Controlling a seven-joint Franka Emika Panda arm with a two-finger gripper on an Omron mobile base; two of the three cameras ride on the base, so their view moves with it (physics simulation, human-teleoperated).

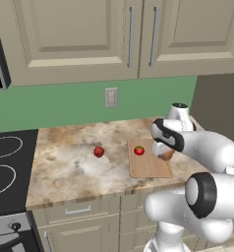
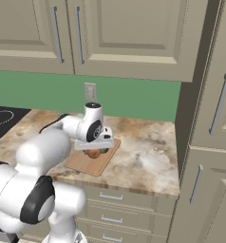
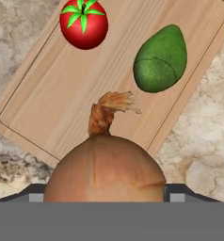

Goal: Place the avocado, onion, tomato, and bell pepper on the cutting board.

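My gripper (image 3: pixel 104 196) is shut on the brown onion (image 3: pixel 104 174), whose papery tuft points at the cutting board (image 3: pixel 52 108). From the left base view, the onion (image 1: pixel 166 155) hangs low over the board's (image 1: pixel 149 167) right side under the gripper (image 1: pixel 165 153). I cannot tell whether it touches the wood. The tomato (image 3: pixel 84 24) (image 1: pixel 139 150) and the avocado (image 3: pixel 161 59) lie on the board. The deep-red bell pepper (image 1: pixel 99 151) sits on the counter left of the board. In the right base view the onion (image 2: pixel 93 153) shows beneath the hand, with a sliver of avocado (image 2: pixel 104 151) beside it.
A black stove (image 1: pixel 6 167) borders the counter (image 1: pixel 65 167) on the left. Upper cabinets (image 1: pixel 79 34) hang above, and a tall cabinet (image 2: pixel 210 142) closes the counter's right end. A wall outlet (image 1: pixel 111 97) sits on the green backsplash.
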